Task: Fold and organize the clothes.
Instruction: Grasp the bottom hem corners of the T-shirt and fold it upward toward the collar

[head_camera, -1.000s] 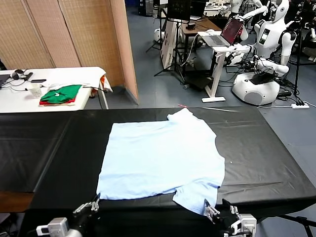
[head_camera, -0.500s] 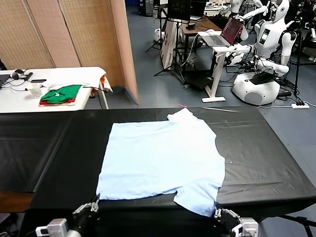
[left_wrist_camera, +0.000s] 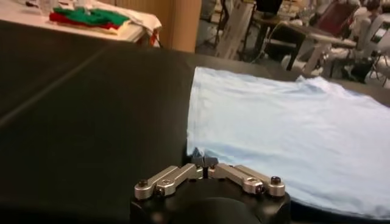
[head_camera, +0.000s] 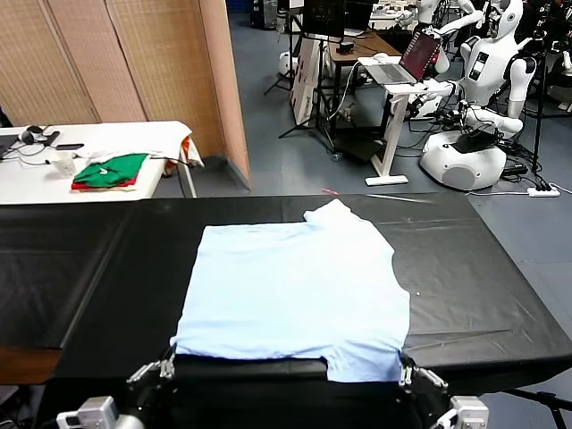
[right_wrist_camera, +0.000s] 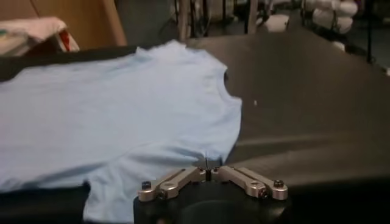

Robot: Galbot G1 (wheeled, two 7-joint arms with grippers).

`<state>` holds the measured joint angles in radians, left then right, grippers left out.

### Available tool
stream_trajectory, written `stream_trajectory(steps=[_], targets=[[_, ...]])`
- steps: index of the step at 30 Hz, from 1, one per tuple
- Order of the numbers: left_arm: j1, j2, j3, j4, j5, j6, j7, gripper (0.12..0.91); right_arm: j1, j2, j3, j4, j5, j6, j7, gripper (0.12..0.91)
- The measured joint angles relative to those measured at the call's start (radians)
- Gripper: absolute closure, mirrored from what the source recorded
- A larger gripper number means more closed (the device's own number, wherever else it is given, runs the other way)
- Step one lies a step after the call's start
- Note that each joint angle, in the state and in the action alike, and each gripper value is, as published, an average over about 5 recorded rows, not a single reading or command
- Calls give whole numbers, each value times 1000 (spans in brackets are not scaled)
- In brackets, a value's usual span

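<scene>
Both the left gripper (head_camera: 166, 365) and right gripper (head_camera: 407, 370), fingers clenched on the T-shirt (head_camera: 295, 286) near corners at lower frame, look ready to lift and fold it toward the tabletop's (head_camera: 89, 268) upper edge.

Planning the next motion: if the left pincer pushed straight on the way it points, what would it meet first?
The pale blue T-shirt: the left pincer, shut, already sits at its near corner, so going on would push into the cloth.

Bare black table (head_camera: 80, 259) flanking T-shirt (head_camera: 295, 286) (unobstructed)
</scene>
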<state>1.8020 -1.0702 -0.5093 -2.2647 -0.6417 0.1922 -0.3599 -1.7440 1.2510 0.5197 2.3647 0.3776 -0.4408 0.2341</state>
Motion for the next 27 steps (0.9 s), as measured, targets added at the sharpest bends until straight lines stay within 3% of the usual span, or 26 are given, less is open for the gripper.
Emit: stream_trajectory(steps=[4,15,27], targets=[[-85,-22,24,40,36,-21,0,883,73,-18,-20,-68,-17,16,-13,883],[-291,-55,112,167,78,-17,-1,883,309,-63,-91,-277,-39,14,-8,883],[-370,-27,135,269,83,-22,1,883,465,-71,-146,-409,-62,10,-3,883]])
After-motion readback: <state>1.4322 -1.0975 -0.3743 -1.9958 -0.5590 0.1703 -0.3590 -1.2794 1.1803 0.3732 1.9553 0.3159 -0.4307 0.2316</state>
